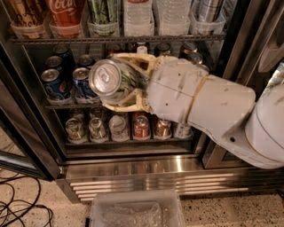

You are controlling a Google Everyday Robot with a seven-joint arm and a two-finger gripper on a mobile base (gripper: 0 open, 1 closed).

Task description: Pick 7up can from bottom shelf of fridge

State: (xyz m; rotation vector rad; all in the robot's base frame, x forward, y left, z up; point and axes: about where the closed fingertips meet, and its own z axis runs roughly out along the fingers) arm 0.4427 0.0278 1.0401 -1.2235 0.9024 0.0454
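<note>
My gripper (116,82) is shut on the 7up can (112,80), a pale silvery can with green markings, lid with pull tab turned toward the camera. The can is held on its side in front of the fridge's (133,164) middle shelf, well above the bottom shelf (128,141). The cream fingers (128,105) wrap above and below the can. My white arm reaches in from the right and hides much of the middle shelf. The bottom shelf still holds several cans in a row.
Blue Pepsi cans (49,84) stand on the middle shelf at the left. Bottles and cans fill the upper shelf (106,13). A clear plastic bin (135,213) sits on the floor in front of the ribbed base grille. Black cables (20,208) lie at the lower left.
</note>
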